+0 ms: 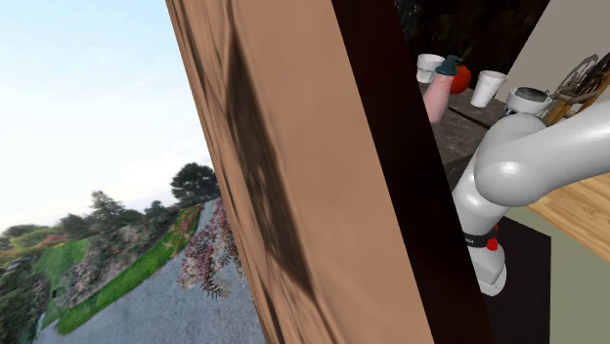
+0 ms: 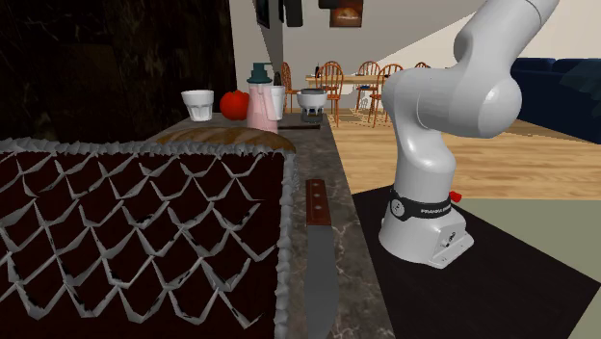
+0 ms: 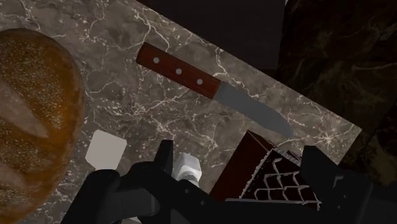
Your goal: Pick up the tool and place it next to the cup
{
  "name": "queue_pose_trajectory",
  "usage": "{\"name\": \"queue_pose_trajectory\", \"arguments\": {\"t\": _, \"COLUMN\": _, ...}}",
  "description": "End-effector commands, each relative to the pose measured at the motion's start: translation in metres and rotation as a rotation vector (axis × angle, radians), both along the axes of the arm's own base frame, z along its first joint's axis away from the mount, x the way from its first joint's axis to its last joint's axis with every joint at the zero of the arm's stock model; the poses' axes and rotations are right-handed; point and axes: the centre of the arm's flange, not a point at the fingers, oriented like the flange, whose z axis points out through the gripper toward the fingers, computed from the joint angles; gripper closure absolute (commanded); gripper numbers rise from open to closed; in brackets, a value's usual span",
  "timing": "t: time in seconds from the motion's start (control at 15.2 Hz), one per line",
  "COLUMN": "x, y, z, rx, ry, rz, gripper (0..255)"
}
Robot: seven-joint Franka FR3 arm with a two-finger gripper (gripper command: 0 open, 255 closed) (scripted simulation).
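The tool is a knife (image 3: 210, 88) with a reddish wooden handle and a grey blade, lying flat on the dark marble counter (image 3: 146, 102). It also shows along the counter's edge (image 2: 318, 241) beside a dark cake. My gripper (image 3: 239, 151) hovers above the counter, open, with the knife beyond its fingertips and nothing between them. At the counter's far end stand two white cups, one (image 2: 198, 104) left of a red fruit and one (image 2: 276, 101) right of a pink bottle. Both cups (image 1: 430, 66) (image 1: 488, 88) also appear in the shoulder view.
A bread loaf (image 3: 35, 121) lies beside the gripper's left finger; a dark cake with white lattice icing (image 3: 267, 181) sits under the right finger. A red fruit (image 2: 234, 104), pink bottle (image 2: 259, 96) and small pot (image 2: 310, 99) crowd the cups. A brown panel (image 1: 293, 166) blocks much of the shoulder view.
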Motion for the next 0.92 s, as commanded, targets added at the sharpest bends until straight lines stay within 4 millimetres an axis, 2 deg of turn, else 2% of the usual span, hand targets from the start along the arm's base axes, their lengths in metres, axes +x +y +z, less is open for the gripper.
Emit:
{"name": "queue_pose_trajectory", "arguments": {"t": 0.0, "x": 0.000, "y": 0.000, "z": 0.000, "rx": 0.000, "ry": 0.000, "rz": 0.000, "gripper": 0}}
{"name": "queue_pose_trajectory", "arguments": {"t": 0.86, "x": 0.006, "y": 0.050, "z": -0.166, "rx": -0.048, "ry": -0.064, "rz": 0.771, "gripper": 0}}
